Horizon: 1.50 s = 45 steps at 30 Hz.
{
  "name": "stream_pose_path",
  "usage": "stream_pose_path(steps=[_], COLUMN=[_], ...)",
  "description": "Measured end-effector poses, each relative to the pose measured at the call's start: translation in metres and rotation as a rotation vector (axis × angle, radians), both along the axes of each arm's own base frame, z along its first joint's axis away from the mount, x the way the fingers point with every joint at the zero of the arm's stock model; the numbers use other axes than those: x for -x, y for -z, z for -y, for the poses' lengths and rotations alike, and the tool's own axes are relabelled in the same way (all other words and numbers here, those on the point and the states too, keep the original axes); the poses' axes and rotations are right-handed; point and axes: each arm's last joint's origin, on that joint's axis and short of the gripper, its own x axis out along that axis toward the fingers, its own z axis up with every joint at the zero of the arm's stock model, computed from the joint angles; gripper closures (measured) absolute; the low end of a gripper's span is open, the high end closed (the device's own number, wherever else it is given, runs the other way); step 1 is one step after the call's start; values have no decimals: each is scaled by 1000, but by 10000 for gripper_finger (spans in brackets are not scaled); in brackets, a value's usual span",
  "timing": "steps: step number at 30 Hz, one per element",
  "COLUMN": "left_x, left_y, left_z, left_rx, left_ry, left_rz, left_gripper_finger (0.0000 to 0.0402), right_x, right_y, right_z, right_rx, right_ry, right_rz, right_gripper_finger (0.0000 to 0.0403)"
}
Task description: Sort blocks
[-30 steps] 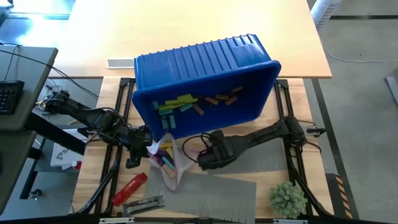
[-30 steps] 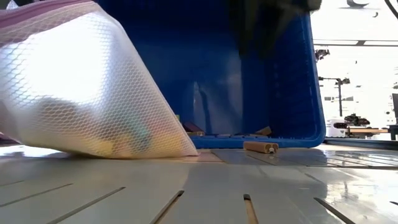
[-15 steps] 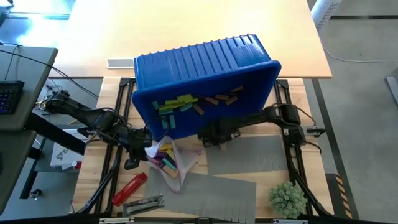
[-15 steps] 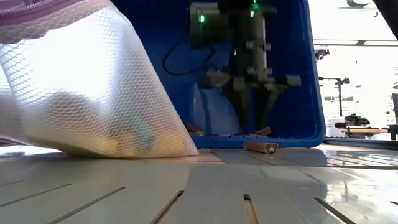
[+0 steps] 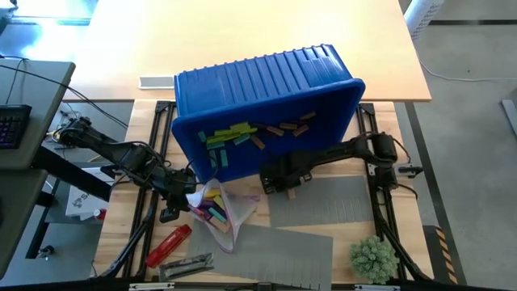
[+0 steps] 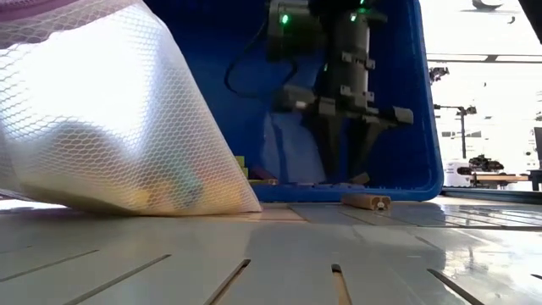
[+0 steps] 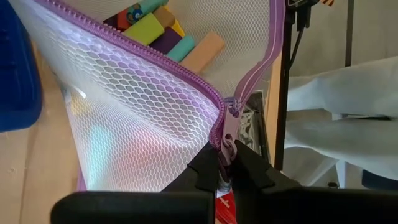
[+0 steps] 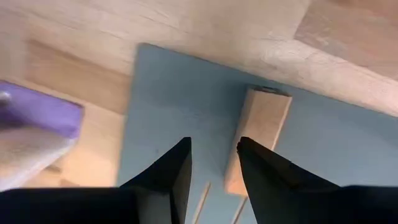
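Note:
A blue bin (image 5: 266, 89) lies tipped on its side, with several blocks (image 5: 234, 136) on its lower wall. A white mesh bag (image 5: 222, 206) with a purple zipper holds several blocks (image 7: 168, 37); my left gripper (image 7: 225, 171) is shut on it at its left end. A tan block (image 6: 366, 201) lies on the grey mat (image 5: 323, 206) just in front of the bin. My right gripper (image 6: 345, 174) hangs open over it, pointing down. In the right wrist view the tan block (image 8: 260, 134) lies beside one finger, not between the two. My left gripper pinches the bag's purple zipper pull (image 7: 227, 144) between its two fingers, at the end of the zipper. The fingers slant down at it from the table's left. The mesh bag (image 6: 110, 127) stands open and raised at that end, its bottom resting on the table.
A red tool (image 5: 168, 245) and a metal piece (image 5: 187, 263) lie near the front left. A second grey mat (image 5: 283, 250) lies at the front, and a green tuft (image 5: 373, 257) sits at the front right. The bin's open side faces the near edge.
My right gripper has gone from beside the bag toward the bin and down, tipping until it points straight down. It now hangs over the tan block, with its finger gap unchanged over the last half second.

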Motion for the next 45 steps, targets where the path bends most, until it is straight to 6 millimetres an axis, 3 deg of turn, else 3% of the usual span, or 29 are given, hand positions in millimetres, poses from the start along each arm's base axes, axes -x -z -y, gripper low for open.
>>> stream_pose_path(steps=[5, 8, 17, 22, 29, 32, 37, 45], left_x=[0, 0, 0, 0, -1, -1, -1, -1], left_y=[0, 0, 0, 0, 0, 0, 0, 0], left_z=[-1, -1, -1, -1, -1, -1, -1, -2], left_rx=[-6, -8, -1, -8, -9, -10, -14, -50], left_ry=[8, 6, -25, -13, -12, -12, -15, -42], left_rz=[5, 5, -3, 4, 5, 5, 8, 27], left_gripper_finger=[402, 402, 401, 401, 401, 401, 401, 401], right_x=[10, 17, 33, 38, 37, 42, 46, 47], right_y=[-21, -23, -44, -23, 23, 38, 45, 45], right_z=[-2, -9, -60, -47, -28, -22, -19, -19], right_rx=[54, 40, 175, 206, 148, 135, 146, 164], right_ry=[19, 25, 104, 147, 172, 202, 166, 66], right_rz=[10, -49, 36, 16, 151, 156, 122, 98], right_gripper_finger=[283, 282, 210, 170, 165, 168, 193, 316])
